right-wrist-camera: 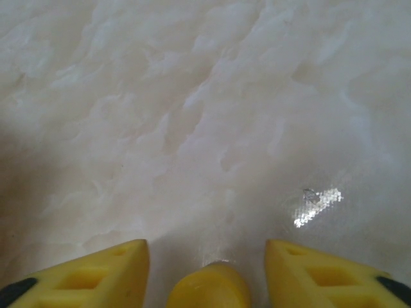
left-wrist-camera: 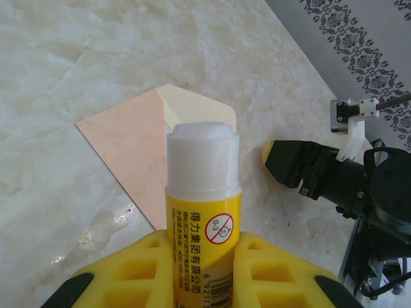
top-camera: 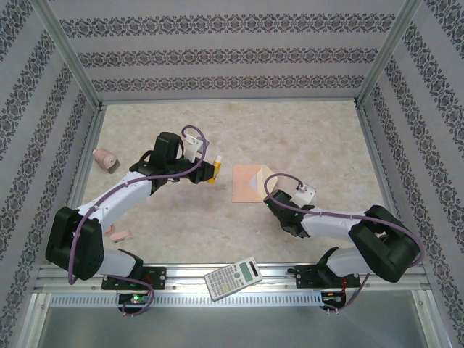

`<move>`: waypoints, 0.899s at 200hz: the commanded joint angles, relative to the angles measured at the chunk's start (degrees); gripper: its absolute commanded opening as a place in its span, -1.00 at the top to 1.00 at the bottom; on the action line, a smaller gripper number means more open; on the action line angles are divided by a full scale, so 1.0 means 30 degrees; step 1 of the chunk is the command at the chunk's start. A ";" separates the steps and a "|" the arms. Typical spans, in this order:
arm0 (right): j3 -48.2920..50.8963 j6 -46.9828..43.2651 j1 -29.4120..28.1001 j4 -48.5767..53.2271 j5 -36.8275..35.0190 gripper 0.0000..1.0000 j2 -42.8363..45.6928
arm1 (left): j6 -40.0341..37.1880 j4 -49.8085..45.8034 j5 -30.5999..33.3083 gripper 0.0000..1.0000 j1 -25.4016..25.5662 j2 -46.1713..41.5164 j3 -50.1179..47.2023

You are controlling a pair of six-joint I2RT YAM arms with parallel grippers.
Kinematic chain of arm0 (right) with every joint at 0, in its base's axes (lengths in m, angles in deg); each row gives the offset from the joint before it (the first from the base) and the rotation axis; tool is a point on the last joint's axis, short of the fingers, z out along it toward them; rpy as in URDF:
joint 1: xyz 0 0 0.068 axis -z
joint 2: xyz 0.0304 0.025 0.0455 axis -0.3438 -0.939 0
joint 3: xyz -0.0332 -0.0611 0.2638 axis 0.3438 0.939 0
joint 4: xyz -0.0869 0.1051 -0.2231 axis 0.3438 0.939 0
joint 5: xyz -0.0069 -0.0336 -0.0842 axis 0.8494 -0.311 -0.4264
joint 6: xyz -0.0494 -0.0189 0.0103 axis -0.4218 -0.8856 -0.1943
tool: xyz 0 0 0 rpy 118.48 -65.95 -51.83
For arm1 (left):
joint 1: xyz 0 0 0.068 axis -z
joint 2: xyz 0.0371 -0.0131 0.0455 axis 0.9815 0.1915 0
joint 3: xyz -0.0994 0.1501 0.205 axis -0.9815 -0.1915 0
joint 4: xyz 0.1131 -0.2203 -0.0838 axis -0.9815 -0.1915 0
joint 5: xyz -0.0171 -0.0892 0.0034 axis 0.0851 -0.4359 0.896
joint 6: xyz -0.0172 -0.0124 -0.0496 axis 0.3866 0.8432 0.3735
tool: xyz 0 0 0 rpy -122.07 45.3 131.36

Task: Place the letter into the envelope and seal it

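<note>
We pinch the glue stick [left-wrist-camera: 203, 192] in the left gripper [top-camera: 209, 173], tip pointing to the back, the envelope [top-camera: 245, 185] at its 3 o'clock, apparently to glue the open flap. The right gripper [right-wrist-camera: 205, 247], at the envelope's 5 o'clock, stands spread.

The left arm [top-camera: 119, 194] stretches forward and inward from its base. The left gripper [left-wrist-camera: 203, 269] is clamped on a glue stick [left-wrist-camera: 203, 192], which sticks out past its fingers. The right arm [top-camera: 341, 228] bends at the elbow and reaches leftward, low. The right gripper [right-wrist-camera: 205, 263] points downward with its jaws parted.
</note>
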 commanded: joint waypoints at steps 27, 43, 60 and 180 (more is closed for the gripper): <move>-0.0198 0.0379 -0.0212 0.0651 -0.0371 -0.28 0.1217 | 0.0219 0.0776 -0.0463 1.00 -0.0316 -0.0608 -0.0159; -0.0361 0.0277 -0.0230 0.1190 -0.0589 -0.31 0.1973 | 0.0221 0.0788 -0.0459 1.00 -0.0324 -0.0604 -0.0191; -0.0531 0.0186 -0.0214 0.1859 -0.0716 -0.37 0.2798 | 0.0221 0.0802 -0.0460 1.00 -0.0324 -0.0601 -0.0148; -0.1858 -0.1483 0.1719 0.5519 -0.0172 -0.91 0.9673 | 0.0582 0.0848 -0.0460 1.00 -0.0441 -0.0725 0.0203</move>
